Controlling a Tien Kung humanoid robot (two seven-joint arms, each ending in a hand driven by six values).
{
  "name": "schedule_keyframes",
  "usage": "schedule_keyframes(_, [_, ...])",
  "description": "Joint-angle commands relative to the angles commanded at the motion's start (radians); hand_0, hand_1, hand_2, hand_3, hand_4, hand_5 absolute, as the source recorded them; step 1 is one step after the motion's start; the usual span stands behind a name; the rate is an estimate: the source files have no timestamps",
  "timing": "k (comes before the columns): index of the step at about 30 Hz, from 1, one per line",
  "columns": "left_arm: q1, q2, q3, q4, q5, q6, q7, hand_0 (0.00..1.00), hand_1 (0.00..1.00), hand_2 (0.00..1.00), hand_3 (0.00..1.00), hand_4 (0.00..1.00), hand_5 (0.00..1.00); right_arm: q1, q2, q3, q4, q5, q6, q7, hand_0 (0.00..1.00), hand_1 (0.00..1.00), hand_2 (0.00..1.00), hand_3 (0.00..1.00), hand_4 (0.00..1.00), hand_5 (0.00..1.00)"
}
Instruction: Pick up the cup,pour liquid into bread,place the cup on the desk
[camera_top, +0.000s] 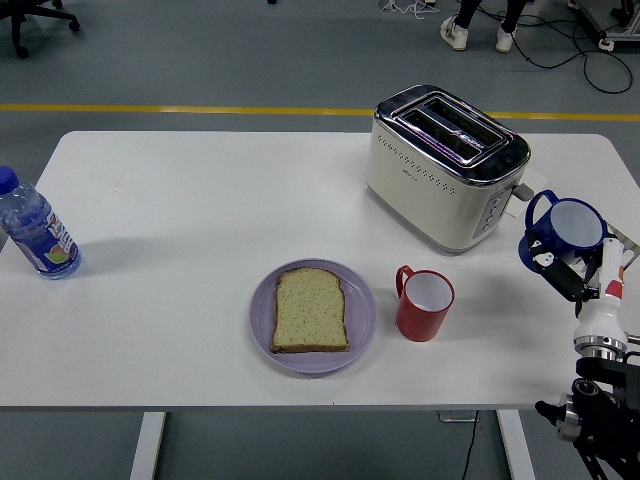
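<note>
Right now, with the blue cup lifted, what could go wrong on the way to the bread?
1. The right robot hand holds the blue mug with a white interior tilted beside the cream toaster; a swing could clip it.
2. The red mug stands between the blue one and the bread slice on the lilac plate; a low pass could topple it.

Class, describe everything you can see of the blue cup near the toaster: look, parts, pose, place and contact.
The blue cup is dark blue outside and white inside, with a loop handle on its left side. It looks glossy, like plastic or ceramic. The right hand grips it from below, tilted toward the camera, right of the toaster. No contents are visible.
</note>
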Motion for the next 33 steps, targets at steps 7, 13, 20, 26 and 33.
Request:
schedule_keyframes(7, [0.004, 0.001, 0.005, 0.001, -0.001, 0.0, 0.0, 0.635, 0.646, 0.657, 0.553, 0.322, 0.835, -0.002, -0.023, 0.001, 0.174, -0.171, 0.0, -0.273, 0.431, 0.357, 0.51, 0.528, 0.763, 0.002])
schedule_keyframes(13, [0.006, 0.002, 0.008, 0.001, -0.002, 0.0, 0.0, 0.634, 0.646, 0.657, 0.553, 0.322, 0.835, 0.021, -0.023, -0.016, 0.262, -0.27, 0.0, -0.495, 0.407, 0.351, 0.502, 0.519, 0.751, 0.002])
schedule_keyframes(20, [0.003, 0.003, 0.0, 0.0, -0.001, 0.0, 0.0, 0.634, 0.646, 0.657, 0.551, 0.323, 0.834, 0.071, -0.026, -0.065, 0.334, -0.377, 0.0, -0.712, 0.372, 0.347, 0.501, 0.516, 0.756, 0.002])
schedule_keyframes(26, [0.0, 0.004, -0.007, 0.0, -0.002, 0.0, 0.0, 0.635, 0.646, 0.657, 0.552, 0.323, 0.835, 0.117, -0.036, -0.116, 0.346, -0.48, 0.0, -0.827, 0.35, 0.346, 0.503, 0.516, 0.753, 0.002])
schedule_keyframes(33, [-0.003, 0.004, -0.009, -0.001, -0.003, 0.0, 0.001, 0.635, 0.646, 0.656, 0.553, 0.323, 0.835, 0.166, -0.049, -0.191, 0.346, -0.643, 0.0, -0.939, 0.356, 0.351, 0.512, 0.524, 0.731, 0.002])
